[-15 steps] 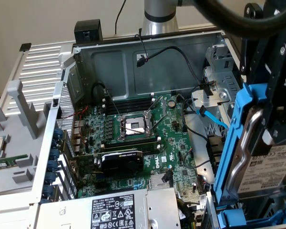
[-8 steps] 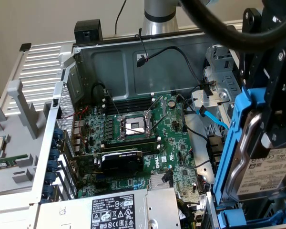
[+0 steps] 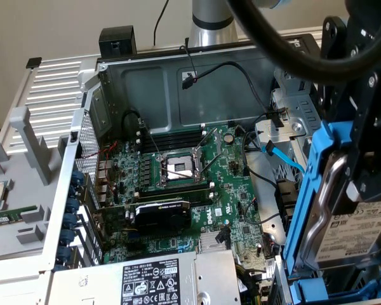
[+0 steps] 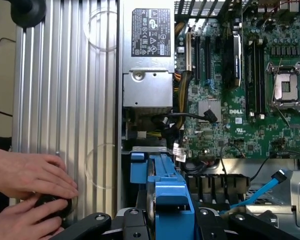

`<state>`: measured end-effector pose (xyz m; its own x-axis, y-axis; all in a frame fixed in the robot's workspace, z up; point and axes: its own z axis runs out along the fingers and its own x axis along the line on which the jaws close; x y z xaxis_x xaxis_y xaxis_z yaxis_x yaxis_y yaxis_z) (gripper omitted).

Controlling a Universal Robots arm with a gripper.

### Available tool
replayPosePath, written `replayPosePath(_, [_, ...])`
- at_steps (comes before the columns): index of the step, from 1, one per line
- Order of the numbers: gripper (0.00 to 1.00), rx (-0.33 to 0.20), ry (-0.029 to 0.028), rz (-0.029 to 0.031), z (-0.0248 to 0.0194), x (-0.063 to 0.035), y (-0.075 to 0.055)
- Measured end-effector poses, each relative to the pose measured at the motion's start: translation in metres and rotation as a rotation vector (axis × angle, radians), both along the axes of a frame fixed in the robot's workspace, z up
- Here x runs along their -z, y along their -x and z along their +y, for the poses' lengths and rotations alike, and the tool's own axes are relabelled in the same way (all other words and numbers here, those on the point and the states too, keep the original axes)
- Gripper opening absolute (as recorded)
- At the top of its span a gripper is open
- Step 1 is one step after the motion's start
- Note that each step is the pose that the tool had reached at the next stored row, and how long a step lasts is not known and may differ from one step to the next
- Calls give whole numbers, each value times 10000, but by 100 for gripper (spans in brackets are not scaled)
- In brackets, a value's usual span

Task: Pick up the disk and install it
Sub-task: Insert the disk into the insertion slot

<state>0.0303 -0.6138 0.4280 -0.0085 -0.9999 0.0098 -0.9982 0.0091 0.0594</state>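
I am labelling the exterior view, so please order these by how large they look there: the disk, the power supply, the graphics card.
1. The disk, though it is closest to the camera, which enlarges it.
2. The power supply, cut off at the picture's edge.
3. The graphics card.

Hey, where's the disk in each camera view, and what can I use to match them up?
Exterior view: the disk is upright at the exterior view's right.
Wrist view: the disk, edge-on, near the power supply.
Shared landmark: the power supply.

green motherboard [image 3: 236, 190] | open CPU socket [image 3: 178, 168] | black graphics card [image 3: 160, 215] | power supply [image 3: 203, 274] | blue cable [image 3: 284, 159]
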Motion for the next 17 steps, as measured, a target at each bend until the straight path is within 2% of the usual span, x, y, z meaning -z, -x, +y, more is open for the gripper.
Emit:
replayPosePath(10, [37, 0, -1, 0, 1, 34, 0])
replayPosePath(17, [37, 0, -1, 0, 21, 41, 0])
